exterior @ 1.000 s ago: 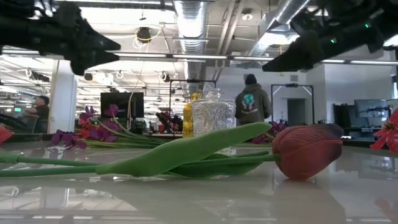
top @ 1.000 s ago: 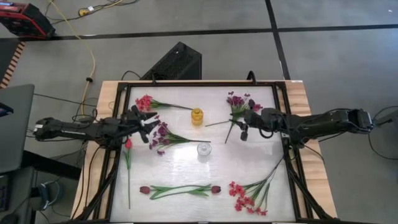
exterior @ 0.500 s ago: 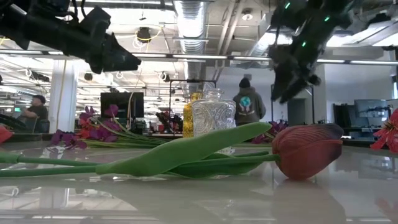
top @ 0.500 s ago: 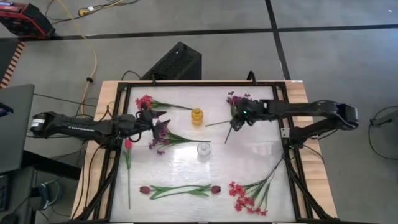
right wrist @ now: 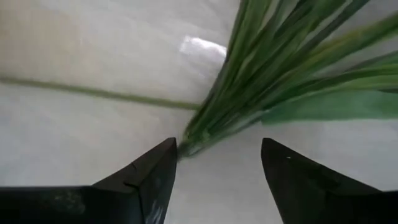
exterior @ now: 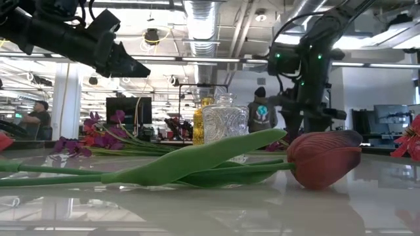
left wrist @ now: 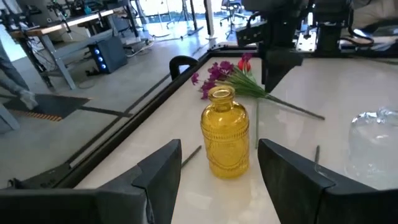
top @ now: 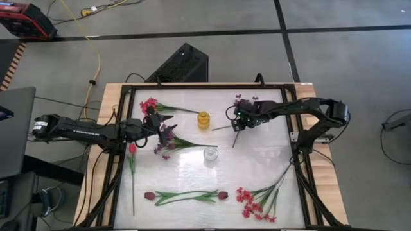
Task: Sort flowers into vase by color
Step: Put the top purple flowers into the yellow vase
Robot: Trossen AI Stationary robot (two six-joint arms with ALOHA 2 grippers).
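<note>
My right gripper [right wrist: 217,171] is open and points down over the far right purple sprig [top: 245,106]. Its fingers stand on either side of the sprig's bundled green stems [right wrist: 214,130], near where the bundle narrows, touching nothing that I can see. My left gripper [left wrist: 217,180] is open and level above the table. It faces the yellow vase [left wrist: 225,140], which stands upright on its base [top: 203,119]. A clear glass vase [top: 210,154] stands nearer. A second purple sprig [top: 166,140] lies flat just below the left gripper [top: 154,122].
A red-pink sprig [top: 149,104] lies at the far left, another [top: 257,202] at the near right. Two tulips [top: 186,196] lie along the near edge, and a red tulip [top: 132,151] lies by the left frame. A black frame rail [top: 295,128] borders the table. A person stands far behind [exterior: 264,108].
My right gripper has tipped from level to pointing down and come down over the far right purple sprig's stems. My left gripper has shifted slightly toward the yellow vase. No flower has moved.
</note>
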